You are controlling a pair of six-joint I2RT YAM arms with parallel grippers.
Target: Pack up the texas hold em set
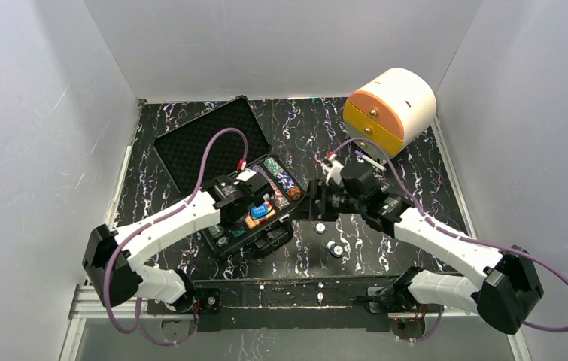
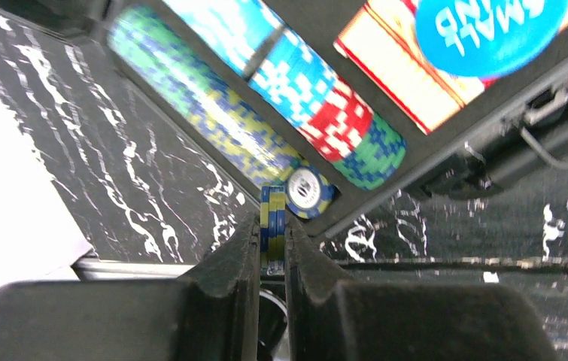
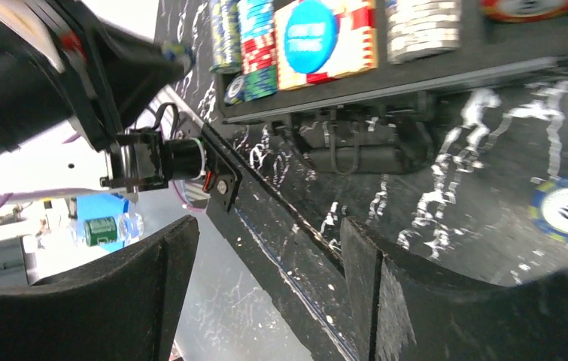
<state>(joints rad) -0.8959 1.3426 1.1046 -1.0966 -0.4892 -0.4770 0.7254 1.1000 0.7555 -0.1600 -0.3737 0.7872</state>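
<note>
- I'm seeing the table (image 1: 303, 120) showing as a black, white-veined marbled sheet, faintly glossy.
- The case (image 1: 183, 147) lid is looking lined with matt, pitted foam.
- The chips (image 2: 333, 113) are gleaming like smooth plastic.
- The drawer box (image 1: 405, 94) is reading smooth and matt.

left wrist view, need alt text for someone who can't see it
The left gripper pinches a thin stack of blue-and-yellow poker chips on edge, close to a corner of the open black case. Inside the case lie rows of multicoloured chips and a card deck with a blue round button on it.
</note>
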